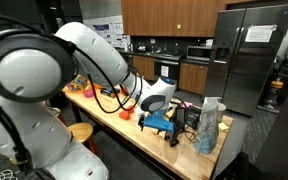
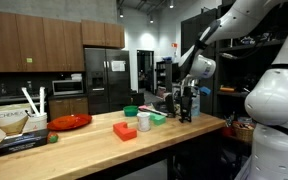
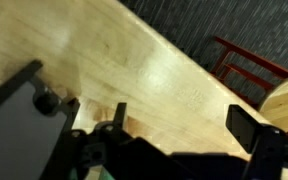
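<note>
We see the gripper (image 2: pixel 184 115) low over the wooden counter (image 3: pixel 154 70), its fingers spread wide and empty; a green object (image 2: pixel 158 117) lies just beside it; a white cup (image 2: pixel 144 121) stands near.

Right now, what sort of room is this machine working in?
Most likely a kitchen, perhaps an office one: a tall stainless steel refrigerator, dark brown wooden wall cabinets, and a long pale wooden countertop.
</note>
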`<act>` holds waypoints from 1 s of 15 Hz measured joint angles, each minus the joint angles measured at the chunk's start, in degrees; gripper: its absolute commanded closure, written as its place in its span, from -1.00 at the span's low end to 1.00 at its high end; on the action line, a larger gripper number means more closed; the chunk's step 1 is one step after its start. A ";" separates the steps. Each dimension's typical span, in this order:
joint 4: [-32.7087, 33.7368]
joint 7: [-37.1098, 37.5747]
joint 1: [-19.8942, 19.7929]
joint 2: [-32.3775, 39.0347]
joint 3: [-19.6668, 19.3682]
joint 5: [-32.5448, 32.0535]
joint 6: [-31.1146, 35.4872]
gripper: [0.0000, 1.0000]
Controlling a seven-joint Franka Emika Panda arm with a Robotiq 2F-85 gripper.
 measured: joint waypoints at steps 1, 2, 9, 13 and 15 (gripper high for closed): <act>-3.10 -1.93 0.03 -2.77 -1.18 0.02 0.26 -1.00; -5.69 -3.57 0.08 -5.33 -2.27 0.01 0.35 -1.00; -1.78 -5.86 7.28 -3.53 -4.25 3.55 1.53 -1.00; -0.90 -5.90 7.46 -0.76 -4.24 3.59 2.09 -1.00; -1.06 -5.02 6.98 -0.60 -4.18 3.14 2.27 -1.00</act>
